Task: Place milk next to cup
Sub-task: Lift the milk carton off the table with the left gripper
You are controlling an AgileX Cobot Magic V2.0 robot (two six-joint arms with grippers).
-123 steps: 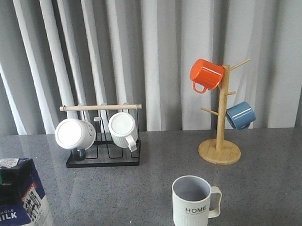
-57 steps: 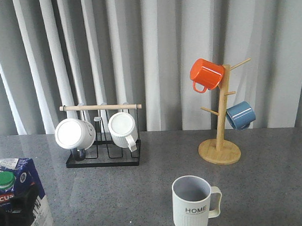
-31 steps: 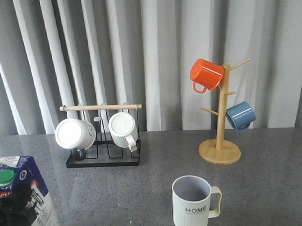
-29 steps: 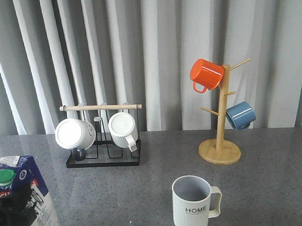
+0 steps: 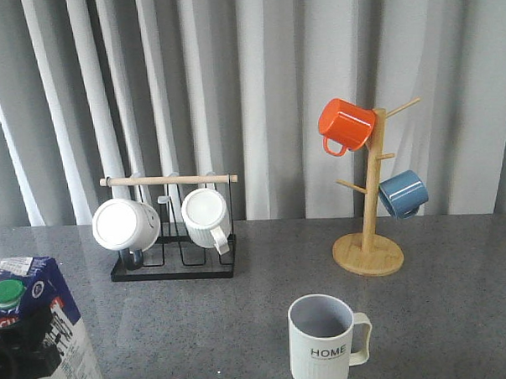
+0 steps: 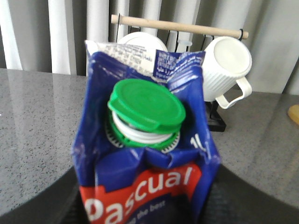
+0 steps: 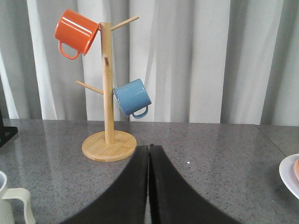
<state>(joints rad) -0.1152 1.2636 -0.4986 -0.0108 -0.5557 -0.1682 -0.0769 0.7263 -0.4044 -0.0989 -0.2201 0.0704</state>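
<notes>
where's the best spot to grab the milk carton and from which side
Take the milk by its flat side walls, below the sloped gable and green cap, coming in level from the robot's side. The left pincer appears to clamp it there; the top is peaked and crumpled, a poor hold.

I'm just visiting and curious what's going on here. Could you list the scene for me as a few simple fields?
milk: blue carton with green cap, near left of the table, tilted
cup: pale ribbed mug marked HOME, near middle, upright, apart from the carton
left hand: closed around the carton
right hand: fingers together, holding nothing
rack: black wire stand with two white mugs
mug tree: wooden, carrying an orange and a blue mug
</notes>
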